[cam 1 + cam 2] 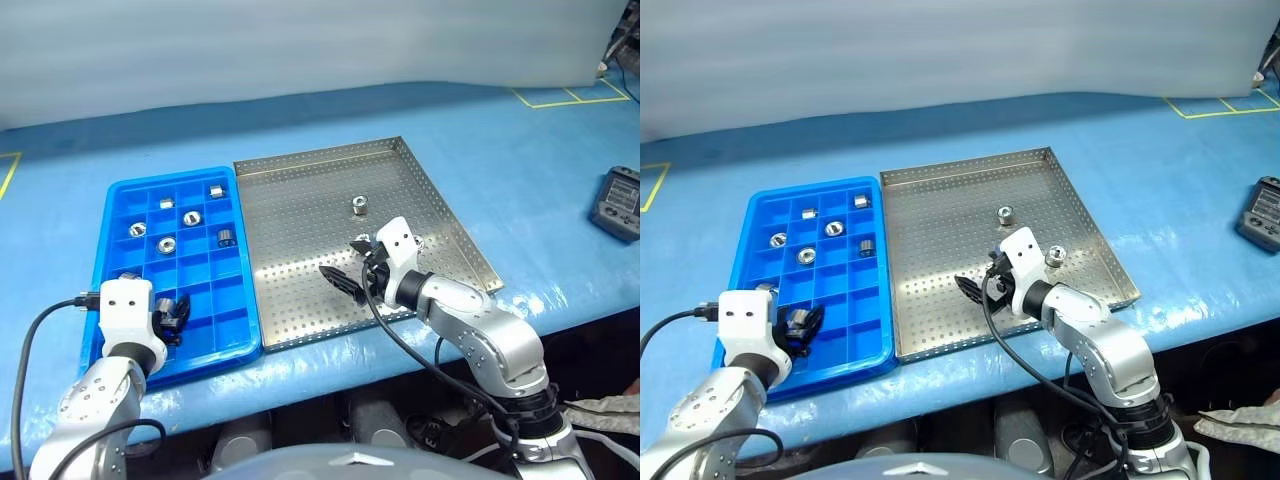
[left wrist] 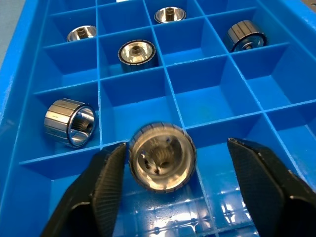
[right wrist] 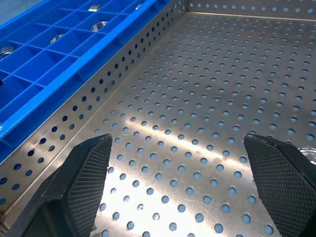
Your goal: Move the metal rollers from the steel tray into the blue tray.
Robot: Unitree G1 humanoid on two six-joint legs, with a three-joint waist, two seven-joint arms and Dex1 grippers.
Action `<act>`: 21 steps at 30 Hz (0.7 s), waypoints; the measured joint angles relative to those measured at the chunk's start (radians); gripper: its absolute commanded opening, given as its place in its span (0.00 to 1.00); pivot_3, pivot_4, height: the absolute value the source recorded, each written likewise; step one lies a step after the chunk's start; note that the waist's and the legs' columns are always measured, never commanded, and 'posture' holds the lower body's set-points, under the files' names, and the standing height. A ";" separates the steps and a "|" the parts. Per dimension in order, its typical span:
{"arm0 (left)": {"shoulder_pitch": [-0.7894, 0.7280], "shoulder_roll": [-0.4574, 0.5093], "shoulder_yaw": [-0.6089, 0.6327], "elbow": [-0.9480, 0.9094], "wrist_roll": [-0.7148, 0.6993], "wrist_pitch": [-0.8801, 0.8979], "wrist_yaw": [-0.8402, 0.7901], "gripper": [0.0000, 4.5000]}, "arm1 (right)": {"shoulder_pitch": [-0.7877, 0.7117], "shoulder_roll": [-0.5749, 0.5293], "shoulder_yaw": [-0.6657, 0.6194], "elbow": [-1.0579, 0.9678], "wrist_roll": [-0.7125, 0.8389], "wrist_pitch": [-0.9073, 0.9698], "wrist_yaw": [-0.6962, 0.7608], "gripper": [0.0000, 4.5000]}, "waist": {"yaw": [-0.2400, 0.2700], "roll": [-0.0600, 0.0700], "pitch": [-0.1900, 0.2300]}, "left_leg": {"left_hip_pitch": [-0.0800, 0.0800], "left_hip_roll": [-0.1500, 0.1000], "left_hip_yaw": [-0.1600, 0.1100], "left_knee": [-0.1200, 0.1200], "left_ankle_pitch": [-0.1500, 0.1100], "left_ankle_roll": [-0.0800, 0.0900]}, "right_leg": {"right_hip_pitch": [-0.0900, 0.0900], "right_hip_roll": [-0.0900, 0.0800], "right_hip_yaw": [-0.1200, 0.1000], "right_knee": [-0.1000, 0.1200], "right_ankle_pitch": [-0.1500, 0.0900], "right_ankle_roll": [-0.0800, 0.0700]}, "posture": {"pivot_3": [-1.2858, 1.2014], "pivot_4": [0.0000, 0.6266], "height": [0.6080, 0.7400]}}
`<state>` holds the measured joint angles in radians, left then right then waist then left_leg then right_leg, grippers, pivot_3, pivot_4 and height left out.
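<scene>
Left wrist view gives me the closest read: my left gripper sits low in the blue tray, its two fingers parted with a metal roller between them. One finger is against the roller's side, while the other stands off with blue floor showing in the gap, so I do not hold it yet. It sits on a divider wall at the near end of the tray, hole facing me.

Seven more rollers lie in single compartments farther up the grid, one in the cell just beside the gripper.

From the head camera, the steel tray butts against the blue tray's long edge (rim to rim, no gap I can see). My right gripper hovers wide open over the near part of the perforated floor, nothing between its fingers, the tray's wall running alongside. Three rollers are left there: one out in the open middle, two just beside my right wrist. A dark handheld device lies well off to the right on the blue table cover.
</scene>
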<state>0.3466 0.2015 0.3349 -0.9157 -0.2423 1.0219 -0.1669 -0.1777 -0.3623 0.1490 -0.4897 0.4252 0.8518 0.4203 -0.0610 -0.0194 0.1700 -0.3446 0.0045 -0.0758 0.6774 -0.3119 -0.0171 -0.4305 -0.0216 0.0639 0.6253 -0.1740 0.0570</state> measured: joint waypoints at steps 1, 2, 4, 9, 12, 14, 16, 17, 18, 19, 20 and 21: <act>0.000 0.000 0.005 -0.006 -0.005 0.001 -0.003 0.33 | -0.003 0.000 0.001 0.001 0.000 0.000 0.002 1.00 | -0.003 0.000 0.000 | 0.000 0.000 0.000 0.000 0.000 0.000 | 0.000 0.000 0.000 0.000 0.000 0.000 | 0.51 0.24 1.00; 0.000 0.000 0.009 -0.013 -0.009 0.002 -0.004 0.27 | -0.005 0.000 0.001 0.002 0.000 0.000 0.003 1.00 | -0.005 0.000 0.000 | 0.000 0.000 0.000 0.000 0.000 0.000 | 0.000 0.000 0.000 0.000 0.000 0.000 | 0.51 0.24 1.00; -0.005 0.001 0.020 -0.032 -0.017 0.008 -0.004 0.12 | -0.009 0.000 0.002 0.008 0.000 0.000 0.009 1.00 | -0.006 0.000 0.000 | 0.000 0.000 0.000 0.000 0.000 0.000 | 0.000 0.000 0.000 0.000 0.000 0.000 | 0.52 0.24 1.00; -0.019 0.025 0.038 -0.038 -0.039 0.020 -0.009 0.01 | -0.010 0.000 0.003 0.011 -0.001 0.000 0.014 1.00 | -0.006 0.000 0.000 | 0.000 0.000 0.000 0.000 0.000 0.000 | 0.000 0.000 0.000 0.000 0.000 0.000 | 0.51 0.24 1.00; -0.055 0.028 0.051 -0.038 -0.044 -0.009 -0.007 0.01 | -0.011 0.001 0.004 0.012 -0.001 0.000 0.015 1.00 | -0.004 0.000 0.001 | 0.000 0.000 0.000 0.000 0.000 0.000 | 0.000 0.000 0.000 0.000 0.000 0.000 | 0.51 0.24 1.00; -0.096 0.019 0.051 -0.037 -0.040 -0.055 0.013 0.01 | -0.011 0.001 0.006 0.012 -0.001 0.000 0.015 1.00 | -0.004 0.000 0.001 | 0.000 0.000 0.000 0.000 0.000 0.000 | 0.000 0.000 0.000 0.000 0.000 0.000 | 0.50 0.24 1.00; -0.125 0.018 0.043 -0.031 -0.035 -0.099 0.021 0.01 | -0.010 0.002 0.007 0.011 -0.002 0.000 0.011 1.00 | -0.006 0.000 0.001 | 0.000 0.000 0.000 0.000 0.000 0.000 | 0.000 0.000 0.000 0.000 0.000 0.000 | 0.50 0.24 1.00; -0.132 0.019 0.033 -0.026 -0.034 -0.116 0.020 0.01 | -0.010 0.002 0.007 0.011 -0.005 0.000 0.009 1.00 | -0.007 0.000 0.001 | 0.000 0.000 0.001 0.000 0.000 0.000 | 0.000 0.000 0.001 0.000 0.000 0.000 | 0.49 0.24 1.00; -0.136 0.022 0.021 -0.022 -0.034 -0.125 0.018 0.01 | -0.009 0.002 0.006 0.011 -0.006 0.000 0.008 1.00 | -0.009 0.000 0.001 | 0.000 0.000 0.001 0.000 0.000 0.000 | 0.000 0.000 0.001 0.000 0.000 0.000 | 0.49 0.24 1.00; -0.140 0.028 0.003 -0.011 -0.036 -0.139 0.011 0.01 | -0.008 0.002 0.003 0.010 -0.007 0.000 0.005 1.00 | -0.009 0.000 0.001 | 0.000 0.000 0.001 0.000 0.000 0.000 | 0.000 0.000 0.001 0.000 0.000 0.000 | 0.48 0.24 1.00; -0.149 0.039 -0.021 0.007 -0.037 -0.151 -0.001 0.01 | -0.002 0.002 -0.002 0.008 -0.009 0.000 -0.002 1.00 | -0.010 0.000 0.001 | 0.000 0.000 0.001 0.000 0.000 0.000 | 0.000 0.000 0.001 0.000 0.000 0.000 | 0.48 0.24 1.00; -0.161 0.046 -0.041 0.027 -0.039 -0.159 -0.012 0.01 | 0.001 0.001 -0.004 0.006 -0.010 0.000 -0.008 1.00 | -0.010 0.000 0.001 | 0.000 0.000 0.001 0.000 0.000 0.000 | -0.001 0.000 0.001 0.000 0.000 0.000 | 0.47 0.24 1.00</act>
<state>0.1859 0.2474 0.2942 -0.8888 -0.2814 0.8624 -0.1788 -0.1762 -0.3609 0.1446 -0.4837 0.4153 0.8517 0.4127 -0.0710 -0.0192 0.1707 -0.3450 0.0046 -0.0751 0.6769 -0.3120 -0.0171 -0.4310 -0.0212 0.0646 0.6249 -0.1741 0.0569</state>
